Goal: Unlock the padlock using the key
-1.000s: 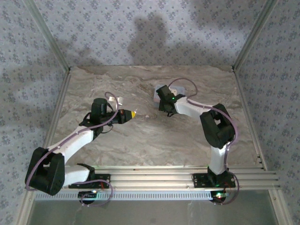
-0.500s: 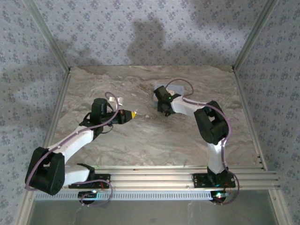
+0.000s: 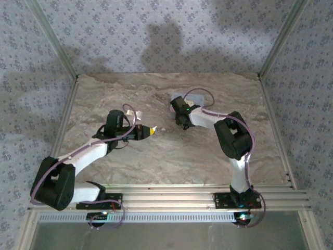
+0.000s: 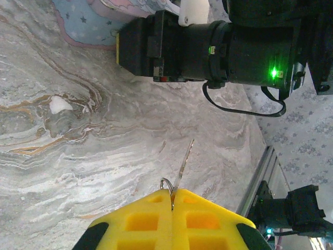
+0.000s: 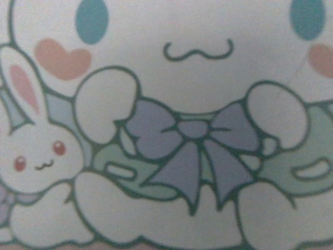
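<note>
Bringing the key (image 4: 183, 162) to the padlock is judged to be the step in hand. The key is pinched by its ringed end between the yellow pads (image 4: 151, 205) of the left gripper (image 3: 150, 132), which are pressed together. The thin blade is thus pointed out over the marble table (image 3: 171, 156) toward the right gripper (image 3: 180, 119).

The right gripper is held low over the pale blue box (image 4: 86, 18) at the far middle of the table. It is so close that the cartoon rabbit and bow printed on the lid are seen large and blurred from its wrist. Whether its jaws are open or closed cannot be told, since its fingers are hidden by its dark body.

The padlock cannot be made out. It is possibly at the box edge beneath that gripper, but this is not certain. Key and box are well apart.

Next, the padlock must be steadied and its keyhole turned toward the blade. The blade must then be lined up squarely before it is pushed in and twisted.
</note>
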Controlling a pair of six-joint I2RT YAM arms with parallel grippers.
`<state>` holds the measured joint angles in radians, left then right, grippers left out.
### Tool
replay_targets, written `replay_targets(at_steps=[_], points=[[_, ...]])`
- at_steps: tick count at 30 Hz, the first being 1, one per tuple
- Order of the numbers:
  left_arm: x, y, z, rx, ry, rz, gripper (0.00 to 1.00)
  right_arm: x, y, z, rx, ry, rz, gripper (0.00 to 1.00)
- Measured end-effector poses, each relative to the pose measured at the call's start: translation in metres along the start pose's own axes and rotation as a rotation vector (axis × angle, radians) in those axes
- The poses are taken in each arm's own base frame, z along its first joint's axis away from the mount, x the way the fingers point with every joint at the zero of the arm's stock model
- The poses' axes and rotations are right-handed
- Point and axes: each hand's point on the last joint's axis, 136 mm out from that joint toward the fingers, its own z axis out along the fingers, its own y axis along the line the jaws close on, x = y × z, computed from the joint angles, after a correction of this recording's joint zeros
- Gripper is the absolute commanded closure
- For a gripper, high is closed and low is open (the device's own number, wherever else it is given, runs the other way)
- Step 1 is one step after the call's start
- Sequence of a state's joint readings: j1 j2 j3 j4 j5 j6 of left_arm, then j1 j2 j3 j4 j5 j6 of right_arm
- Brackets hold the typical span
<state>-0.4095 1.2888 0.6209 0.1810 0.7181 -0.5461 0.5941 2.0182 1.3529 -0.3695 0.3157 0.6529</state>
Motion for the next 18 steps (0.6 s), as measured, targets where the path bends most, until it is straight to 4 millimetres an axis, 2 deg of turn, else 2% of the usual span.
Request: replay_targets(at_steps=[4,7,12,18], points=[[0.001,-0.003,0.002,0.007,0.008,0.012,1.00,-0.001,-0.001,0.000,0.007,-0.007,-0.009,0.82],[0.002,-0.004,0.002,0.010,0.012,0.021,1.00,-0.002,-0.001,0.000,0.007,-0.009,-0.010,0.87],[0.002,-0.008,0.005,0.017,0.019,0.036,1.00,-0.001,0.002,-0.004,-0.012,0.003,-0.033,0.93],[0.006,-0.017,0.011,0.030,0.050,0.073,1.00,0.007,0.011,-0.024,-0.116,0.042,-0.082,0.98]])
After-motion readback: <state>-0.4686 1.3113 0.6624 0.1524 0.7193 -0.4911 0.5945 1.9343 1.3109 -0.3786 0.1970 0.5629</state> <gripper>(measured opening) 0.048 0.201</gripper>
